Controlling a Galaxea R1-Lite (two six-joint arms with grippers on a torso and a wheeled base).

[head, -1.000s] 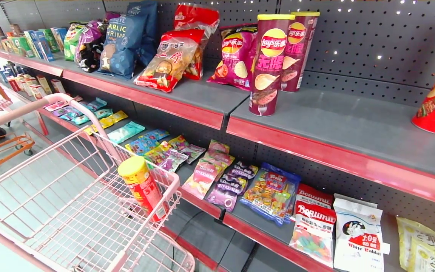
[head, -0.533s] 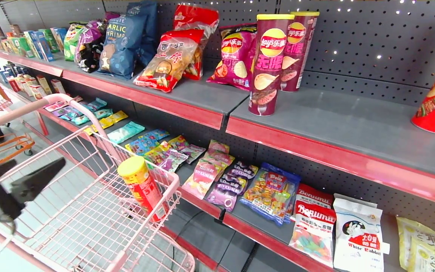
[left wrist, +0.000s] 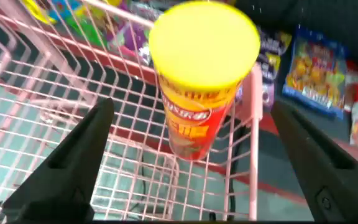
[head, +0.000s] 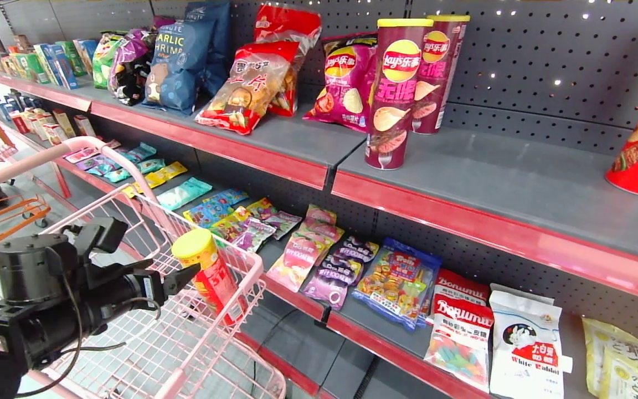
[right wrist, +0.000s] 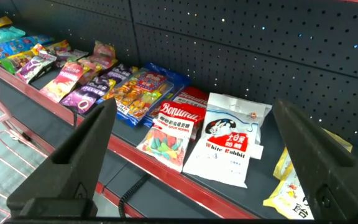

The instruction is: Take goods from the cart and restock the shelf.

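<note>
A: What is the biggest thing here?
B: The grey shelf [head: 463, 224] with red edges. It has a top board [head: 518, 177] and a lower board [head: 360, 318].
A: And next?
B: The pink cart [head: 31, 163]. It stands right by the shelf, on the left side.
A: Where are the claws?
B: The left claw [head: 158, 249] hangs over the cart. Its two black fingers [left wrist: 73, 162] are spread wide and hold nothing. The right claw [right wrist: 192, 107] hangs in front of the lower board. It is spread wide too, with nothing in it.
A: Where is the thing to put away?
B: The red can [head: 214, 277] with the yellow lid [left wrist: 204, 43] is in the cart, in the corner next to the shelf. It leans a bit. It sits right in front of the left claw, but the fingers are not squeezing it.
A: What is on the top board?
B: Two purple cans [head: 394, 94] stand up, one behind the other, beside big snack bags [head: 247, 88].
A: And the little things?
B: Small candy bags [head: 302, 255] lie flat on the lower board, and a white bag [right wrist: 229, 146] lies there too
</note>
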